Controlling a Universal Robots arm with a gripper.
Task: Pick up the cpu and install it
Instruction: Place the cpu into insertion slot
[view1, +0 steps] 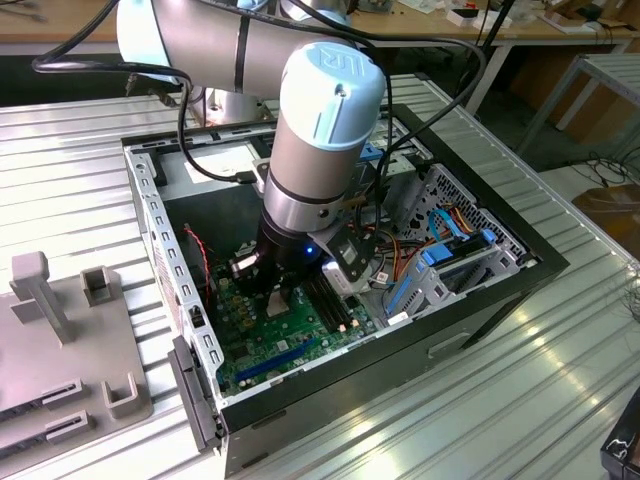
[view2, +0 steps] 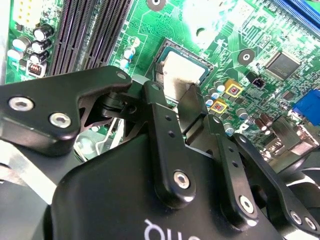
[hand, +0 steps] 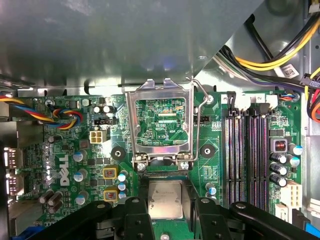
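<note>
Pincer (hand: 166, 194) straddles cpu (hand: 165, 201) edges, memory slots (hand: 247, 160) near one side.

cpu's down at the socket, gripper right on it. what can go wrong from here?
1. The cpu lies at the socket with the gripper around it. Whether it sits square can't be told, and any skew or sideways drag could damage the contacts.
2. The open socket frame and its lever stand right beside the gripper, so a lateral move might snag them.
</note>
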